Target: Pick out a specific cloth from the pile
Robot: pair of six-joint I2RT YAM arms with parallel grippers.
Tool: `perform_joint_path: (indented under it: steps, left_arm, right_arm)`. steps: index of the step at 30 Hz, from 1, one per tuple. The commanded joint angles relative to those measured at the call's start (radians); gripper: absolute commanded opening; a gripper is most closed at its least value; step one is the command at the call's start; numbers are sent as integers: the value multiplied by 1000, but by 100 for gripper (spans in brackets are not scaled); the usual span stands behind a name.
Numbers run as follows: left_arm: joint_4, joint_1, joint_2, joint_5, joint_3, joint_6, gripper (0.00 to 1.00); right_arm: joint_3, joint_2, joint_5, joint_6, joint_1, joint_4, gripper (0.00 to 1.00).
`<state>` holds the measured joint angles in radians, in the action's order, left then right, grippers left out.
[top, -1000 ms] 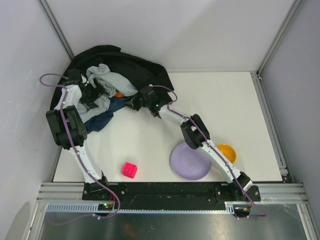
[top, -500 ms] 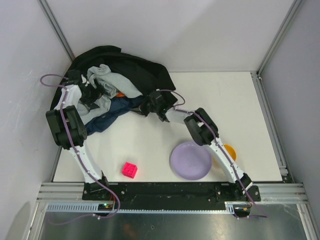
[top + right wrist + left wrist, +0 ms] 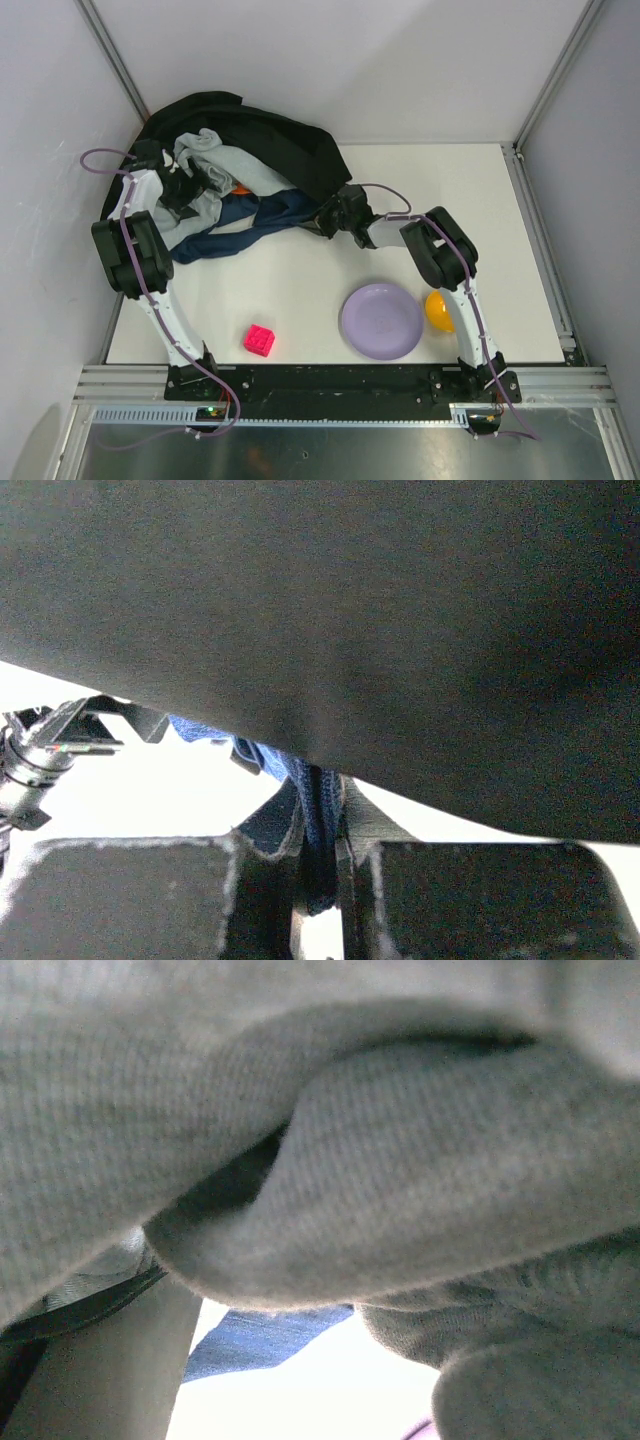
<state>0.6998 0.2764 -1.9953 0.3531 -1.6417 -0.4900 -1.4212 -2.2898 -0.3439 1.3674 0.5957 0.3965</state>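
Observation:
The pile sits in the back left corner: a big black garment, a light grey cloth and a bit of orange. The navy cloth stretches from the pile's front edge rightward to my right gripper. In the right wrist view that gripper is shut on a fold of the navy cloth, under the black garment. My left gripper rests in the pile. Grey cloth covers its view and hides its fingers; a navy strip shows below.
A purple plate lies near the front, with an orange bowl beside the right arm. A pink cube sits front left. Walls close the left and back sides next to the pile.
My right gripper has moved right with the navy cloth, drawing it out of the pile into a long strip. The left arm has not moved.

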Motion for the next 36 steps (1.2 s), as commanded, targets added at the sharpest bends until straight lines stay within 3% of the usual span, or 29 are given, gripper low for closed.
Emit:
perform_joint_path:
  steps: [1, 5, 7, 10, 14, 22, 30, 36]
  left_arm:
    - [-6, 18, -4, 16, -7, -17, 100]
    - [-6, 20, -8, 22, -8, -19, 100]
    - [-6, 20, -8, 25, -7, -18, 100]
    - [-6, 19, -9, 30, -8, -20, 100]
    - [-5, 18, -11, 34, -7, -21, 100]
    - [-6, 18, -17, 47, -9, -23, 100]
    - [-6, 18, -18, 53, -11, -25, 100]
    - [-5, 18, -20, 57, -13, -24, 100]
  right_arm:
    - [-49, 7, -53, -59, 15, 57, 19]
    - [-96, -11, -67, -91, 49, 30, 66]
    - [-105, -19, -62, -85, 61, 26, 81]
    - [-143, -48, -59, -78, 72, -4, 92]
    - [-273, -129, -71, -81, 83, -88, 96]
    - [-712, -354, -82, -63, 110, -313, 96]
    - [-1021, -543, -74, 46, 132, -373, 95]
    - [-1091, -604, -34, 109, 162, -353, 92]
